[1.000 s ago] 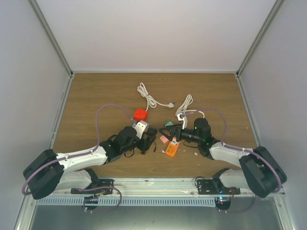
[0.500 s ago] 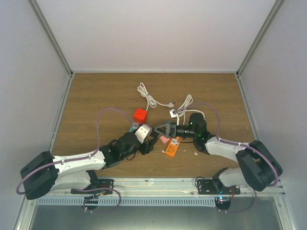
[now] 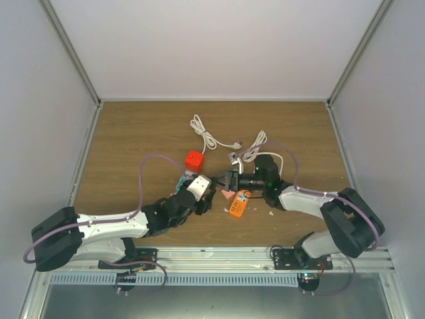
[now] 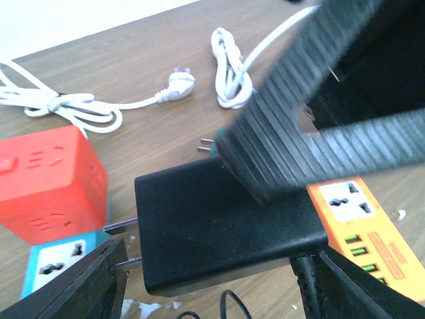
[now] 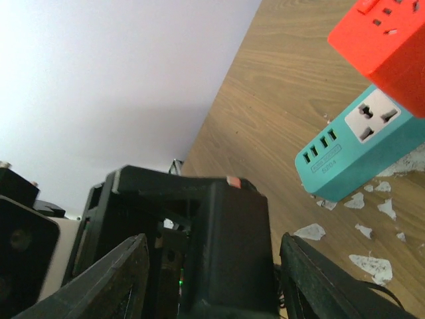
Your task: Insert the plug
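Left claw (image 3: 201,194) pinches the black plug (image 4: 219,226), held over the table (image 3: 126,133) at centre. Prongs point toward the red cube (image 4: 50,179) and teal strip (image 4: 53,266). Right claw (image 3: 230,179) straddles the plug's other end, ribbed fingers (image 4: 279,133) touching it; whether it is clamped, cannot tell. Orange strip (image 4: 365,232) just beside. White cords (image 4: 66,109) behind.

A black plug block (image 5: 226,246) sits between the jaws; teal power strip (image 5: 358,149) and red socket cube (image 5: 388,40) beyond.
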You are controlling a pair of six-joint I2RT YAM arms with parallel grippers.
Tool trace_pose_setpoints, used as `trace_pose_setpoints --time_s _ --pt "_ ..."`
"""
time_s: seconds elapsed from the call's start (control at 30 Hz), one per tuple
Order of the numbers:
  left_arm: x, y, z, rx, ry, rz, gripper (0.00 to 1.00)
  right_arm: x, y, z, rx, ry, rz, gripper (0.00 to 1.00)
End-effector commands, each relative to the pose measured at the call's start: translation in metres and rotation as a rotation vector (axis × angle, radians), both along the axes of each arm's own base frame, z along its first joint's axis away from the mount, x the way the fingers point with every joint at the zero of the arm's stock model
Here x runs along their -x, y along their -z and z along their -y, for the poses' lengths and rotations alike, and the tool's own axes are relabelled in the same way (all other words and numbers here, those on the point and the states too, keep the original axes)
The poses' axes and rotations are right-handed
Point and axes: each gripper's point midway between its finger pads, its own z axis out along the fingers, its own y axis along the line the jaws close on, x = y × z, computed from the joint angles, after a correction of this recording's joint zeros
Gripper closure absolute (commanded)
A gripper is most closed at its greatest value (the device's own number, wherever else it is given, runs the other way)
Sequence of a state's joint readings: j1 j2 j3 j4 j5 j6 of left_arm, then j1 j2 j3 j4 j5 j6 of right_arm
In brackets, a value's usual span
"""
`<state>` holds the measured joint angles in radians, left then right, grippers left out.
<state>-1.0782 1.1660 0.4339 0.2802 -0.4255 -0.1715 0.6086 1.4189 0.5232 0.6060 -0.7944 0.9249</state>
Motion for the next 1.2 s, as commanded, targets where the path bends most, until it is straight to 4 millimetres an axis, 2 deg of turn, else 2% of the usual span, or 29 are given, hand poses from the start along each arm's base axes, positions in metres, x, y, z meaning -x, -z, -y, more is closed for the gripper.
trace_pose_setpoints --time_s 0.0,0.07,0.23,0.53,0.6,0.7,0.83,0.9,0.97,1.07,1.1,1.17 --pt "-0.010 -0.033 -0.007 0.084 -0.076 0.095 0.69 0.003 0.002 -0.009 0.007 -0.038 -0.001 0.47" --pt "-0.010 -0.033 -0.008 0.080 -0.078 0.098 0.69 0.004 0.005 -0.011 0.009 -0.047 -0.006 0.51" --pt "-0.011 -0.029 -0.007 0.062 -0.076 0.094 0.69 0.004 0.008 -0.015 0.009 -0.057 -0.014 0.56" --pt "-0.007 -0.023 -0.005 0.054 -0.059 0.092 0.69 0.002 0.004 -0.012 0.012 -0.031 0.001 0.57" --pt "-0.005 -0.022 -0.004 0.049 -0.055 0.091 0.69 0.002 0.004 -0.012 0.009 -0.031 0.003 0.62" --pt "-0.005 -0.018 -0.004 0.043 -0.054 0.087 0.66 0.002 0.003 -0.011 0.008 -0.029 0.011 0.76" --pt "-0.004 -0.015 -0.004 0.039 -0.053 0.081 0.55 0.002 0.003 -0.010 0.009 -0.026 0.015 0.98" --pt "-0.004 -0.013 -0.005 0.035 -0.053 0.077 0.44 0.002 0.003 -0.009 0.007 -0.023 0.015 1.00" --pt "-0.003 -0.012 -0.006 0.032 -0.056 0.072 0.26 0.001 0.001 -0.008 0.001 -0.016 0.012 1.00" --pt "-0.003 -0.010 -0.009 0.027 -0.066 0.063 0.13 0.000 0.000 -0.006 0.007 -0.005 -0.018 0.99" --pt "-0.002 -0.009 -0.009 0.023 -0.062 0.060 0.02 -0.001 0.000 -0.005 0.014 0.004 -0.033 1.00" --pt "0.001 -0.009 -0.009 0.018 -0.064 0.064 0.01 -0.003 0.000 0.000 0.027 0.025 -0.066 0.99"
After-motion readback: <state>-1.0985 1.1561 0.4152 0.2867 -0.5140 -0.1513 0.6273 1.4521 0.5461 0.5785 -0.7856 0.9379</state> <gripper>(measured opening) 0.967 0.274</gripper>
